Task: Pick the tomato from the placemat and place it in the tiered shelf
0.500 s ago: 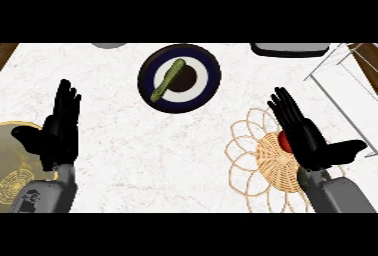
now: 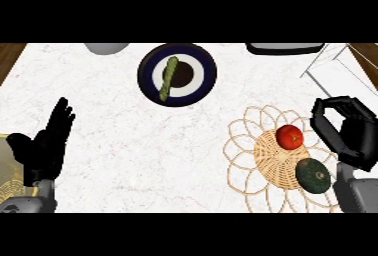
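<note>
A red tomato [image 2: 289,136] lies on the woven tan placemat [image 2: 247,150] at the right of the counter. My right hand [image 2: 345,134] hovers just right of the tomato with its fingers curled and nothing in them; it does not touch the tomato. The wire tiered shelf [image 2: 328,67] stands at the far right corner, beyond that hand. My left hand [image 2: 43,145] rests open at the left edge, fingers up.
A dark green round fruit [image 2: 314,175] sits on the placemat near the tomato. A dark plate [image 2: 203,75] with a long green vegetable [image 2: 169,77] lies at the back centre. A grey bowl [image 2: 107,48] and a dark tray [image 2: 284,48] line the far edge. A gold plate [image 2: 9,172] lies under the left hand.
My right hand has shifted right, off the placemat's centre, and its fingers have curled. The tomato and the green fruit now show. The left hand has shifted a little left and nearer.
</note>
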You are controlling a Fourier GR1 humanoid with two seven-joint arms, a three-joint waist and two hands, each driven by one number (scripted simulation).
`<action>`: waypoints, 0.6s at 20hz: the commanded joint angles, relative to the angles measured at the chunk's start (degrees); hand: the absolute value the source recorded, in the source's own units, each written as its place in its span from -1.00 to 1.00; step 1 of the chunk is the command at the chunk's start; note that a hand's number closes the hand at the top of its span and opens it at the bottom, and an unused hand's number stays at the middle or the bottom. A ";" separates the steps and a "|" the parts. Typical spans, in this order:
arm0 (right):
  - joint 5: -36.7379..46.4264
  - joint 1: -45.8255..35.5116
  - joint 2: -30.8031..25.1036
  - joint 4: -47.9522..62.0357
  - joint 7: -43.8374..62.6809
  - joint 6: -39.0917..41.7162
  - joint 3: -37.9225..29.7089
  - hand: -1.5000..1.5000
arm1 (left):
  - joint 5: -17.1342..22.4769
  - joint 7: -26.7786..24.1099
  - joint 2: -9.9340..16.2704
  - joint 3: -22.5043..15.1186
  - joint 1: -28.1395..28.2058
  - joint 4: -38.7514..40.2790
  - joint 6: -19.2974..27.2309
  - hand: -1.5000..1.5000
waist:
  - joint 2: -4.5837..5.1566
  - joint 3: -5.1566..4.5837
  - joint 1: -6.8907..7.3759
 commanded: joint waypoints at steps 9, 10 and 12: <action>23.86 16.19 13.75 -10.66 -0.27 -31.72 13.60 -1.00 | 4.69 -0.84 5.93 3.61 6.29 3.16 -10.67 0.00 | -0.13 -0.28 1.71; 25.92 18.81 12.66 -9.93 2.06 -33.08 13.53 -1.00 | 4.06 0.76 5.53 3.08 6.06 0.49 -9.00 0.00 | -0.21 -0.28 1.73; 31.52 20.73 11.82 -8.52 7.37 -35.32 14.99 -1.00 | 4.17 -0.39 5.13 3.24 4.97 2.95 -9.62 0.00 | 0.13 -0.46 1.53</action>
